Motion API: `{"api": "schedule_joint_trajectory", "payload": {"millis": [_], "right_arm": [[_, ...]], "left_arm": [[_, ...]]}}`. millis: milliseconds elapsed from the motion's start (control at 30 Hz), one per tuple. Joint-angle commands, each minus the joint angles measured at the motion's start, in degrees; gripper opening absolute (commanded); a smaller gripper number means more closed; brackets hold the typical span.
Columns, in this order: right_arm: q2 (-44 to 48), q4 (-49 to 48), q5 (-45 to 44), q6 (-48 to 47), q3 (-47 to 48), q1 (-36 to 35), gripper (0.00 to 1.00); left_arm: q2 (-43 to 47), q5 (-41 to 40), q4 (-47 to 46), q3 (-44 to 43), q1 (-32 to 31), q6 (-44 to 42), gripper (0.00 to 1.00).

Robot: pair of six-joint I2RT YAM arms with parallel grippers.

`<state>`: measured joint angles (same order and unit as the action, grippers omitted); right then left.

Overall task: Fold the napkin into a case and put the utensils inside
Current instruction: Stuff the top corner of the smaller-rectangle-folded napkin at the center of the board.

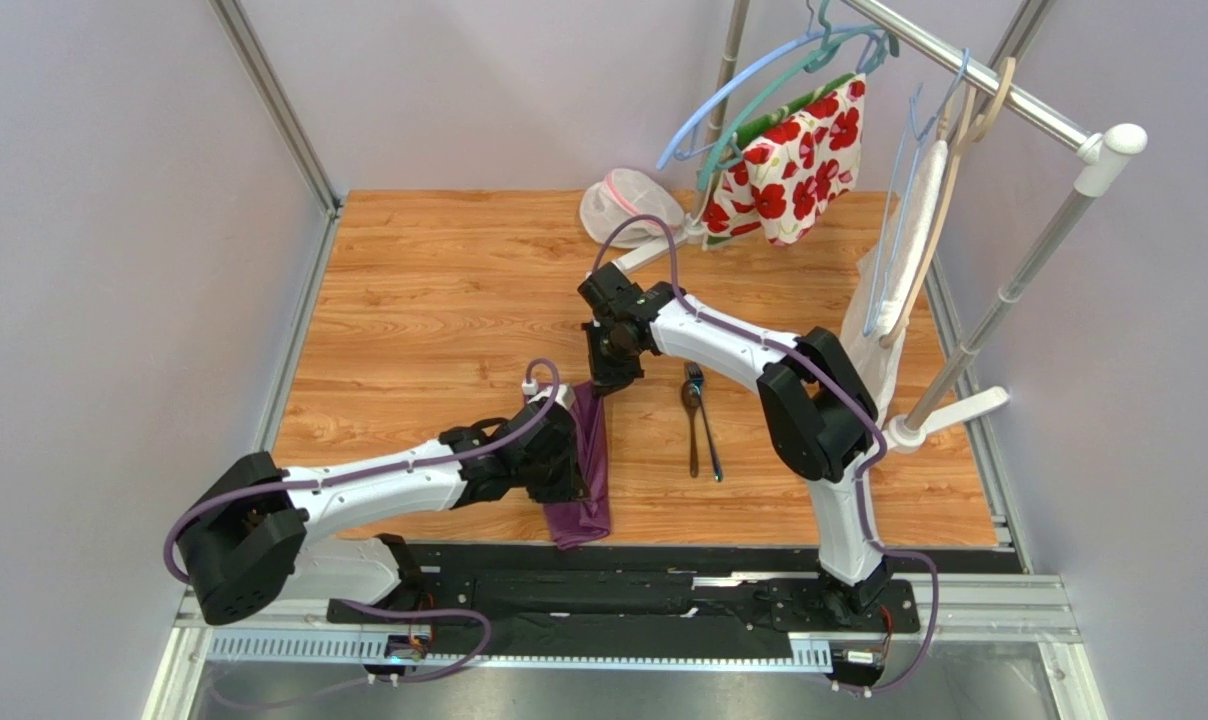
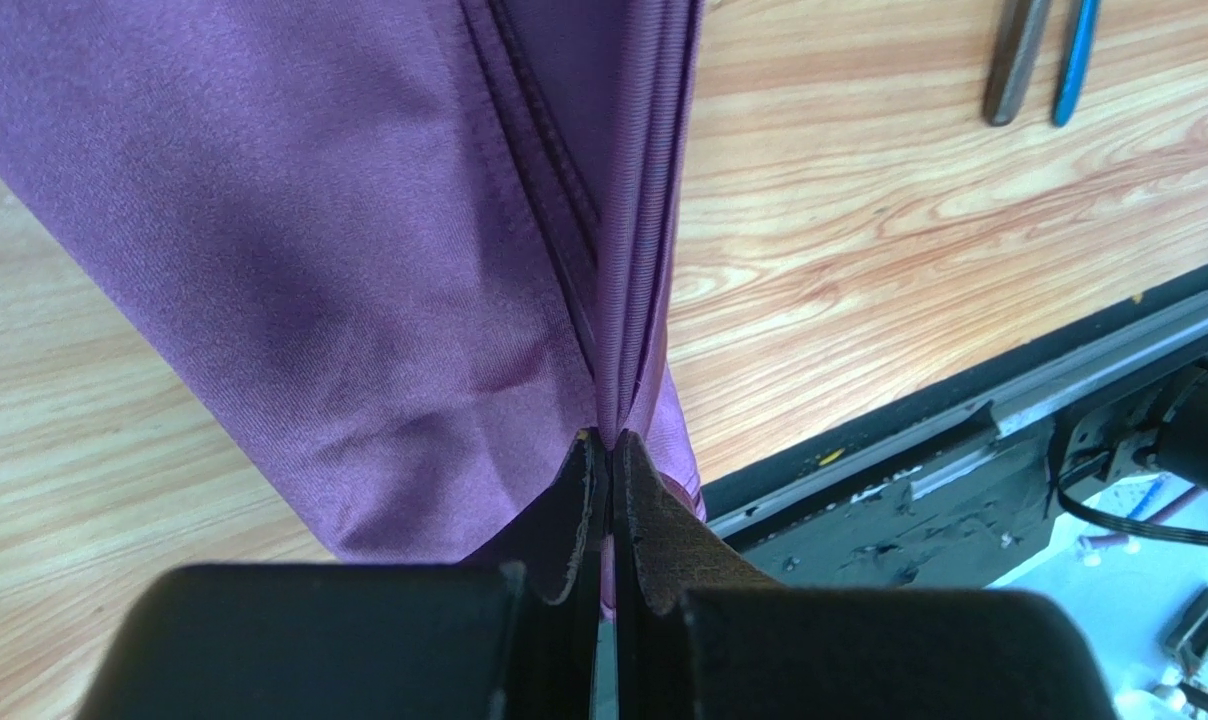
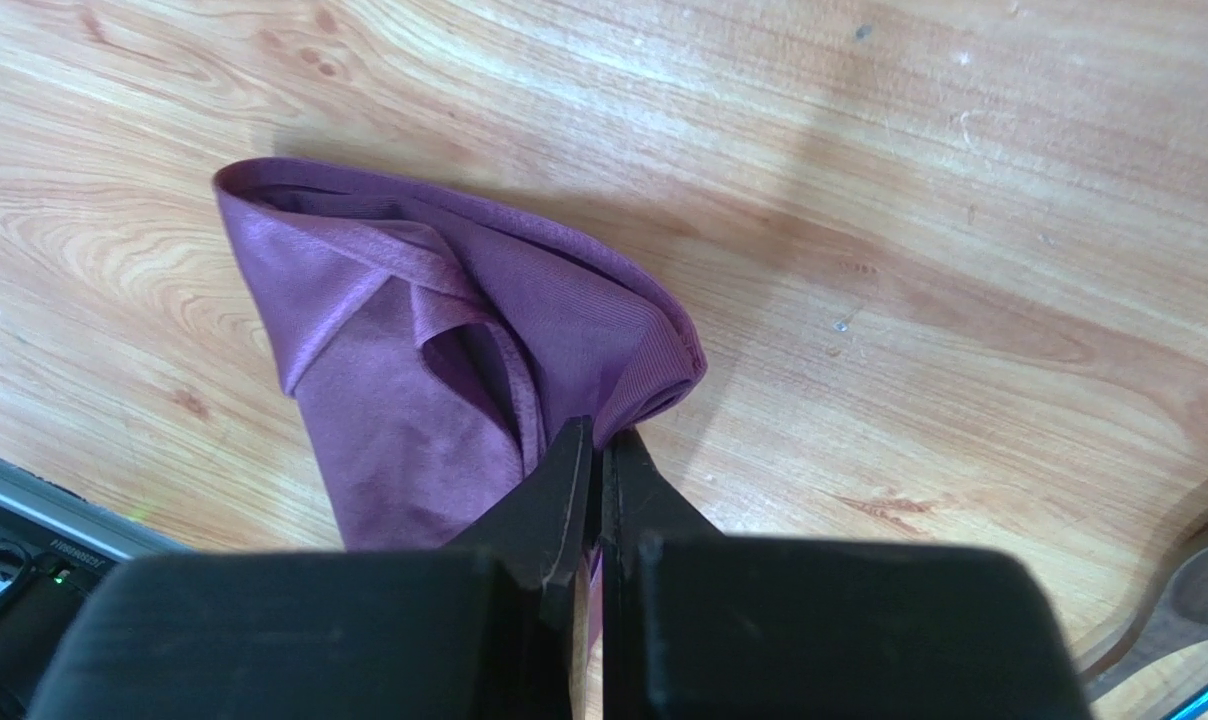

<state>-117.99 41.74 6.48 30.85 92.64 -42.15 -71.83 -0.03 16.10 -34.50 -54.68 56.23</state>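
The purple napkin (image 1: 588, 465) lies as a narrow folded strip on the wooden table, running from near the front edge toward the middle. My left gripper (image 1: 577, 468) is shut on its near part; in the left wrist view the closed jaws pinch bunched folds of the napkin (image 2: 415, 225) at the left gripper (image 2: 612, 438). My right gripper (image 1: 607, 384) is shut on the strip's far end; in the right wrist view the closed jaws pinch a fold of the napkin (image 3: 430, 345) at the right gripper (image 3: 598, 435). The two dark utensils (image 1: 699, 423) lie side by side right of the cloth.
A white mesh pouch with pink trim (image 1: 625, 207) lies at the table's back. A flowered cloth (image 1: 788, 162) and hangers hang on a rack (image 1: 1016, 93) at the back right. The black base rail (image 1: 625, 578) runs along the front edge.
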Motion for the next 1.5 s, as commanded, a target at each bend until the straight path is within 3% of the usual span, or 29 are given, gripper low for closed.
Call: {"api": "schedule_joint_trajectory", "payload": {"millis": [0, 500, 667, 1033, 1300, 1400, 1467], "right_arm": [[-0.8, 0.5, -0.4, 1.3, 3.8, -0.3, 0.00], [-4.0, -0.9, 6.3, 4.0, 8.2, -3.6, 0.00], [-3.6, -2.1, 7.9, 5.5, 6.9, -3.7, 0.00], [-2.5, -5.4, 8.8, 7.7, 4.3, -3.7, 0.00], [-3.9, -5.1, 8.5, 5.7, 5.7, -3.6, 0.00], [-4.0, -5.0, 8.6, 5.4, 6.1, -3.6, 0.00], [-3.9, -4.9, 8.6, 5.5, 6.1, -3.6, 0.00]], "left_arm": [[2.5, 1.9, -0.8, 2.6, -0.1, 0.0, 0.00], [5.8, 2.9, -3.7, 6.6, -0.1, 0.6, 0.00], [7.1, 3.2, -2.4, 5.3, -0.1, -0.2, 0.12], [10.7, 3.2, 2.3, 4.4, 0.5, -1.4, 0.25], [19.9, 1.3, 11.8, -4.2, 9.6, -5.0, 0.36], [19.5, 0.1, 14.3, -6.6, 14.2, -5.3, 0.34], [16.8, 0.1, 17.5, -8.1, 18.0, -3.9, 0.19]]}}
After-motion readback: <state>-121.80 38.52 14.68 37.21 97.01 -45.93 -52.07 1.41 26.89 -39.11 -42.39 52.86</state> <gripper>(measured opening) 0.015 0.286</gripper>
